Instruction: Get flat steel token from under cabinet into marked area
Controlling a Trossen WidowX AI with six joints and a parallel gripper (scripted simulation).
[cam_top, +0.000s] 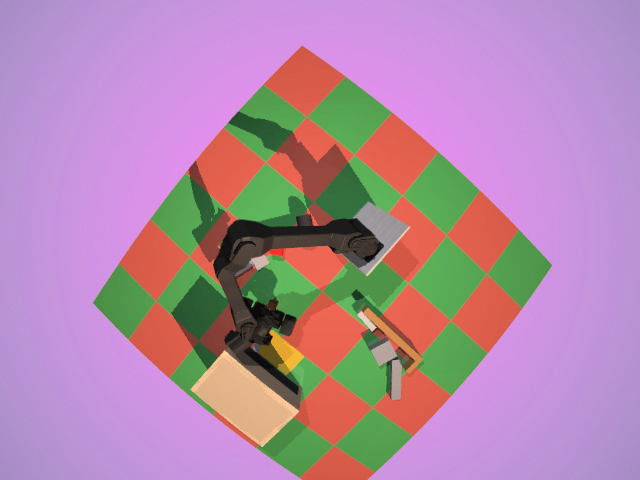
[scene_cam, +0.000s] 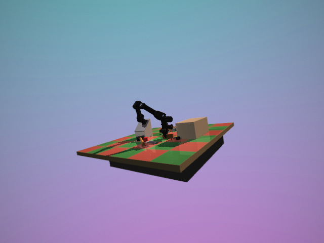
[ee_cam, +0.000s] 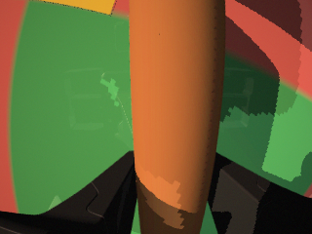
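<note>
My gripper (cam_top: 262,333) (scene_cam: 164,134) (ee_cam: 170,159) is shut on a thick orange handle (ee_cam: 177,88). It is low over the table beside the cabinet's front; the far end of what it holds is hidden. The tan cabinet (cam_top: 245,397) (scene_cam: 185,130) stands at the table's edge, with a dark slotted strip (cam_top: 273,370) along its front bottom. The yellow marked area (cam_top: 285,355) (ee_cam: 83,4) lies in front of it, partly covered by the arm in the overhead view. A sliver of grey shows between hand and yellow area, too unclear to name. I cannot make out the steel token.
A grey sloped block (cam_top: 385,227) (scene_cam: 148,128) stands under the arm's base. A red cube (cam_top: 277,252) (scene_cam: 145,138) and a pale block (cam_top: 260,262) lie beneath the arm. An orange angled bar (cam_top: 392,338) lies right of the marked area beside grey blocks (cam_top: 383,352) (cam_top: 395,380).
</note>
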